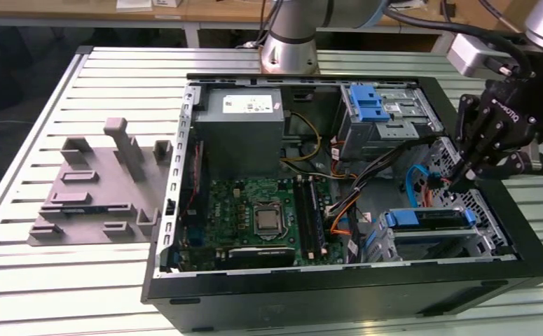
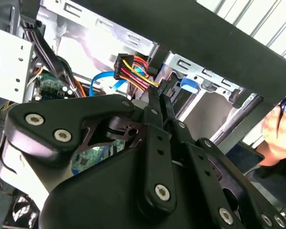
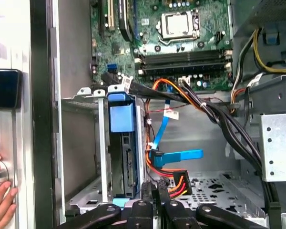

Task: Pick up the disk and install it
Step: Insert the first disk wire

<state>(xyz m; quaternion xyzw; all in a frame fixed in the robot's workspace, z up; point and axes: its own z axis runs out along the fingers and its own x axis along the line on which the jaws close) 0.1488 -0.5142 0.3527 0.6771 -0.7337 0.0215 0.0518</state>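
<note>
The disk, in its blue carrier, sits inside the lower metal drive cage at the case's corner on the exterior view's right. In the first wrist view the disk stands edge-on in that cage with its blue tab showing. My gripper hangs just above the cage with its fingers nearly closed, most likely holding a cable or its connector. In the first wrist view the gripper is beside the disk's end, close to the connector with red and yellow wires. The second wrist view shows the gripper next to that connector.
The open black computer case lies on a slatted table. Inside are the motherboard, a grey power-supply box, an upper cage with blue latch and loose cables. A grey fixture lies left. A hand rests outside the case.
</note>
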